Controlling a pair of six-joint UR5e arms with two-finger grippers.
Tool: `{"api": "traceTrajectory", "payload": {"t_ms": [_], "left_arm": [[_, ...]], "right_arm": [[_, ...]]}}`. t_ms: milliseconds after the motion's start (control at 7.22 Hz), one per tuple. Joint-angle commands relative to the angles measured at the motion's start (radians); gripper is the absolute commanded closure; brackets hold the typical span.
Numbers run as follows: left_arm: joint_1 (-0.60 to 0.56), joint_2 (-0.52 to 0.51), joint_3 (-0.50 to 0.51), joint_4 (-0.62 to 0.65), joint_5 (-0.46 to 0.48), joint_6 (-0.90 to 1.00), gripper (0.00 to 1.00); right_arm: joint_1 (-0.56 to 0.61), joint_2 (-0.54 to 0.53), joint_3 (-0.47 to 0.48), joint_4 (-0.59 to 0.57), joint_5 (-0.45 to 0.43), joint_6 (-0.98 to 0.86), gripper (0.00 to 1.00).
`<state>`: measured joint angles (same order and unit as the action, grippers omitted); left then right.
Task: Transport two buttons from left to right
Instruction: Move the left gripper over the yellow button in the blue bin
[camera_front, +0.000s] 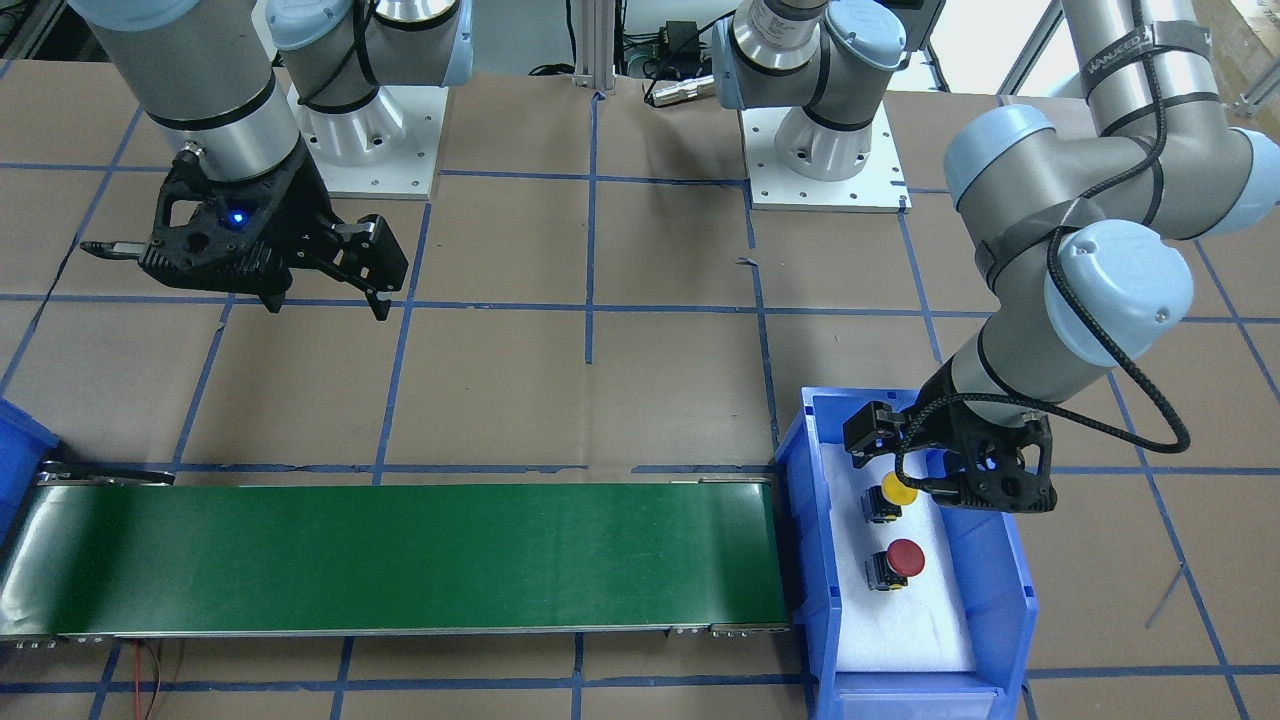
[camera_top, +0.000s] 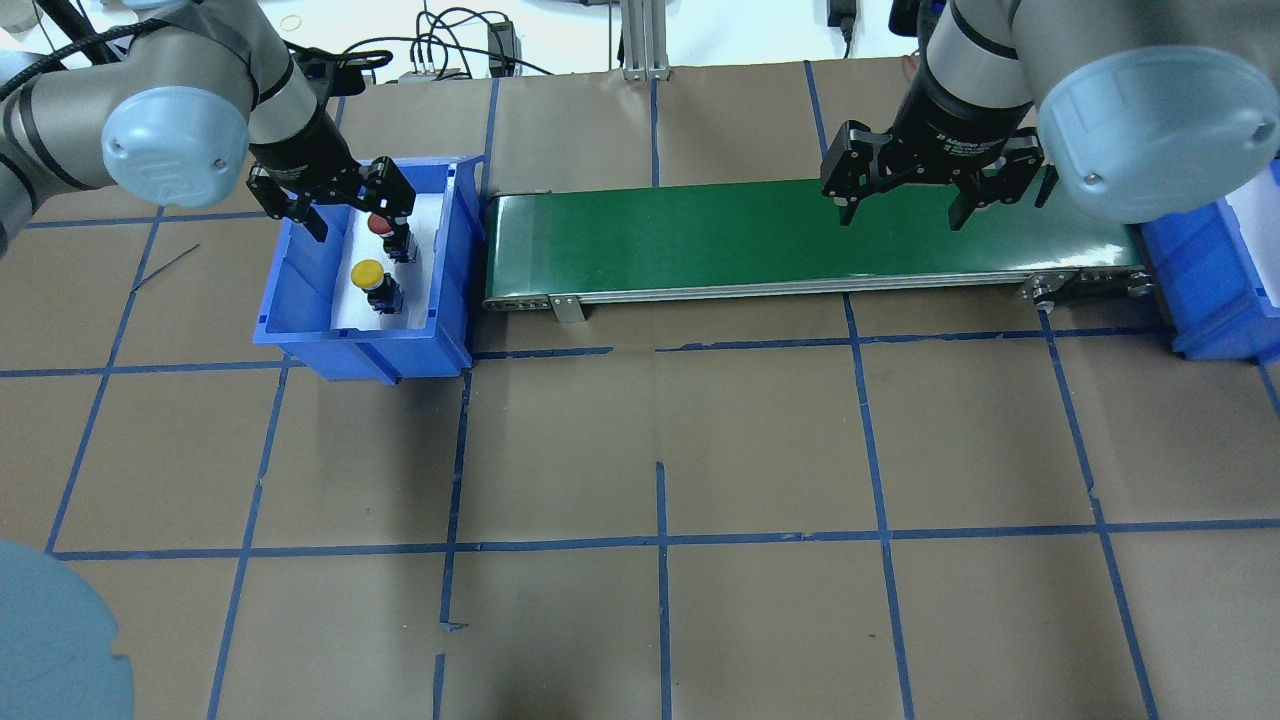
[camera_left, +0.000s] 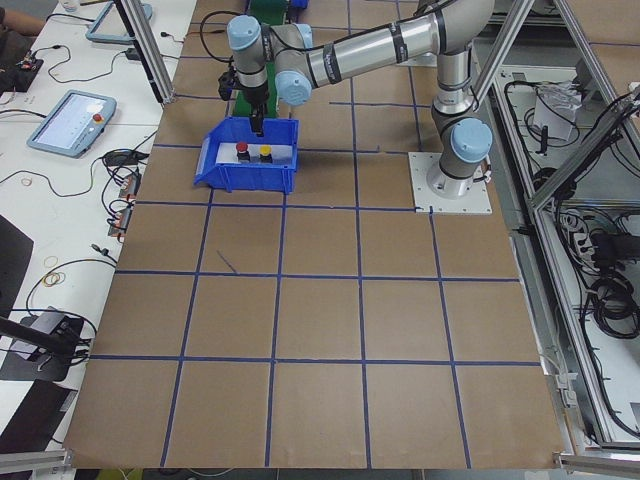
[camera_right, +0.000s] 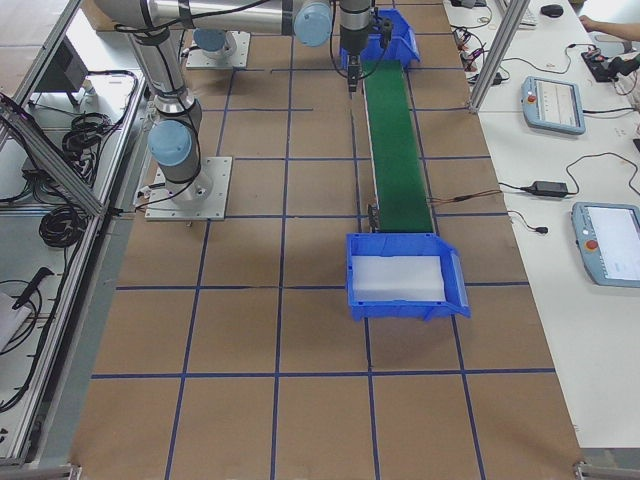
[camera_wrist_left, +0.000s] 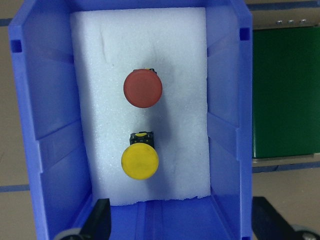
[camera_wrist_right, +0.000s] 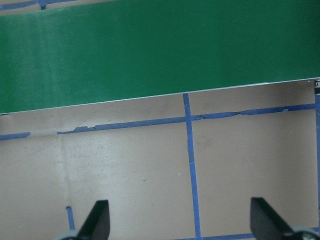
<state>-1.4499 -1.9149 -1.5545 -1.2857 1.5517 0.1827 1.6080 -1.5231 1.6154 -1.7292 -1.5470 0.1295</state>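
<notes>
A: can anyone see the body of the red button (camera_wrist_left: 143, 88) on the left wrist cam?

B: nope, cap covers it. Overhead, the left gripper (camera_top: 358, 220) blocks part of it too. Right bin (camera_top: 1195, 290) is chopped by the frame edge, and both wrist cams crop the fingers (camera_wrist_right: 99, 219) at the bottom.
</notes>
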Motion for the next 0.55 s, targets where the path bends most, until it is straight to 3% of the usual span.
{"api": "traceTrajectory", "payload": {"t_ms": [0,416], "left_arm": [[0.0,-0.027,-0.007,0.008,0.028,0.023,0.05],[0.011,-0.055,-0.012,0.04,0.028,0.026,0.06]], "right_arm": [[0.025,-0.002,0.001,-0.003,-0.065,-0.001,0.0],[0.053,0.003,0.004,-0.01,-0.085,-0.005,0.0]]}}
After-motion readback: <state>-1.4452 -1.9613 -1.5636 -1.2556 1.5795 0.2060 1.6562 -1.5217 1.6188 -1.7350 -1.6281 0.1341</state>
